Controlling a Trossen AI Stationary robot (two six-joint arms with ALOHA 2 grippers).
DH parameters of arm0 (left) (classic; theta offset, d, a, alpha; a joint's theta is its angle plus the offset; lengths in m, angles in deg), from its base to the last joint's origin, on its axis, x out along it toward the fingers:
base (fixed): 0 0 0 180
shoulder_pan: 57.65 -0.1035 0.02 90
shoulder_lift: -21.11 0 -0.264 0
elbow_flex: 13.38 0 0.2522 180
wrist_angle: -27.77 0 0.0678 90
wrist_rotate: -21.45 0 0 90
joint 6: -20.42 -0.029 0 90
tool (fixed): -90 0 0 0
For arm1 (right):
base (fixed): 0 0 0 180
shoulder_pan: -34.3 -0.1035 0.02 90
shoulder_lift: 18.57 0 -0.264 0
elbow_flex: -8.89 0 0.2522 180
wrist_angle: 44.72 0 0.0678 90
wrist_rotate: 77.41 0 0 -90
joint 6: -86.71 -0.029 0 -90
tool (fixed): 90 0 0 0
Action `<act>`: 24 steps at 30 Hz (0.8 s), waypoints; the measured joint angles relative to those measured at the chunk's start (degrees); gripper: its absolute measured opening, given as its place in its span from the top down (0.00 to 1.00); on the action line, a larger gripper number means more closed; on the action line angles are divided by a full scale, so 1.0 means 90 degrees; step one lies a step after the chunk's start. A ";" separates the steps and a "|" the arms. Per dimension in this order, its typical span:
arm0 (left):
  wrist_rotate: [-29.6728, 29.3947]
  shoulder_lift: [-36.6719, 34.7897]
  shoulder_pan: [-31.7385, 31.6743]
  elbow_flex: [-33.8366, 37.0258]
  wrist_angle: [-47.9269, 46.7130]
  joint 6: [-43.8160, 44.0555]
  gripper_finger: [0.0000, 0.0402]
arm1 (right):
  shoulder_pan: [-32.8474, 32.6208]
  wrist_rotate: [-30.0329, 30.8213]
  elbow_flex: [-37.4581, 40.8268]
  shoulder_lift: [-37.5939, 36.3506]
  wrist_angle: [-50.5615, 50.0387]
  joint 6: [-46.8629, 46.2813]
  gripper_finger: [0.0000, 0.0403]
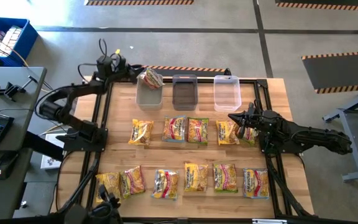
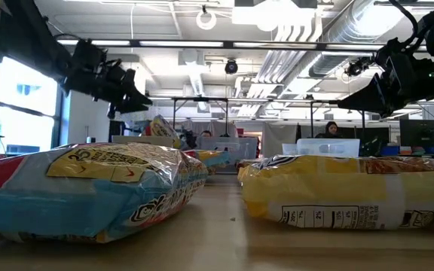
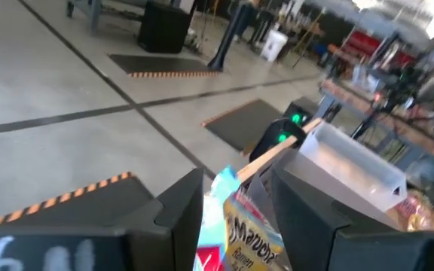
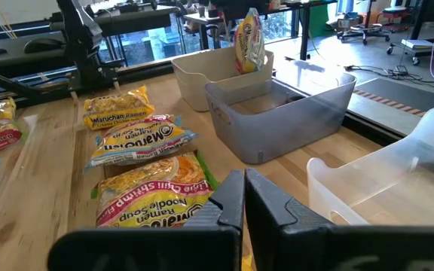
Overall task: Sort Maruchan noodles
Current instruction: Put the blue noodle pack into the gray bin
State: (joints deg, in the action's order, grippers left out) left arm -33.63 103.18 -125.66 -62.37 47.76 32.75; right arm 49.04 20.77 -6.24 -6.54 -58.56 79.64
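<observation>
Left gripper (image 1: 137,72) parting over left tub (image 1: 148,93), releasing noodle packet (image 1: 150,78) for sorting; right gripper (image 1: 236,116) closed, empty.

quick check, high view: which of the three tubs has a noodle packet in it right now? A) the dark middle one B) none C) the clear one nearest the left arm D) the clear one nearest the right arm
C: a packet stands tilted in the clear tub nearest the left arm, right under the left gripper; the dark middle tub and the clear tub on the right arm's side show only bare floors.
</observation>
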 joint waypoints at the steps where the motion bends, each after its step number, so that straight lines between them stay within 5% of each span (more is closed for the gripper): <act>1: 0.0002 -0.0112 0.0031 -0.0193 -0.0378 -0.0125 0.63 | 0.0000 0.0000 -0.0002 -0.0001 0.0001 0.0000 1.00; 13: -0.0991 0.0158 0.1213 -0.3740 -0.6182 -0.3084 0.78 | 0.0000 -0.0002 0.0000 0.0000 0.0000 0.0000 1.00; 18: -0.2863 0.0938 0.1940 -0.4900 -0.7859 -0.4564 0.82 | 0.0000 -0.0002 -0.0002 0.0000 0.0002 0.0000 1.00; 24: -0.4347 0.1845 0.2676 -0.5512 -0.8726 -0.5650 0.72 | 0.0000 -0.0002 -0.0002 -0.0002 0.0002 0.0000 1.00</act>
State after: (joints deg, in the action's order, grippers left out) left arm -72.76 119.78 -101.57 -111.98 -30.78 -18.10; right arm 49.04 20.75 -6.25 -6.56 -58.54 79.64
